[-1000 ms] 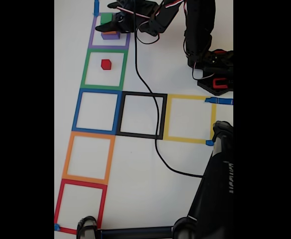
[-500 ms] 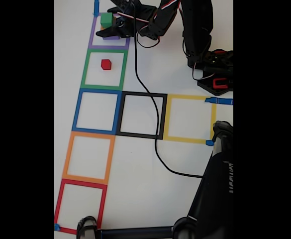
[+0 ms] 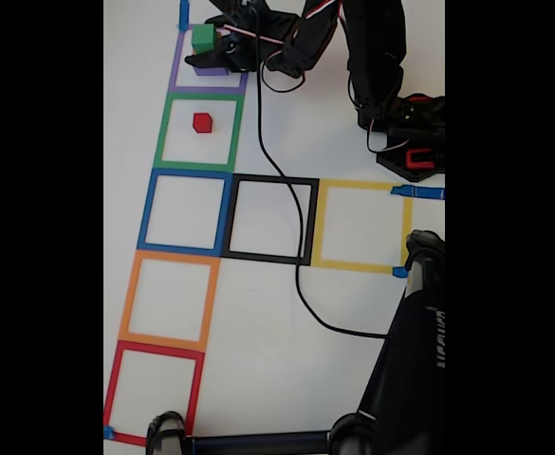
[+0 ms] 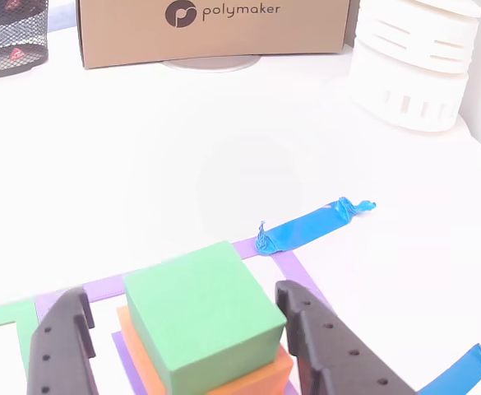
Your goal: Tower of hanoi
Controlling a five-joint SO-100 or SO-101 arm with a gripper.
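Between pincer (image 4: 187,341) fingers, green block (image 4: 203,317)

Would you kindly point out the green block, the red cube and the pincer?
green block (image 4: 195,300): other view, top face.
red cube (image 3: 202,122): fixed view, its middle.
pincer (image 4: 182,329): other view, midway between fingertips.

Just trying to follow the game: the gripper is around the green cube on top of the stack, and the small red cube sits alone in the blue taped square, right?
Not quite. In the fixed view the small red cube sits alone in the green taped square, not the blue one. The rest holds: the gripper straddles the green cube on top of the stack.
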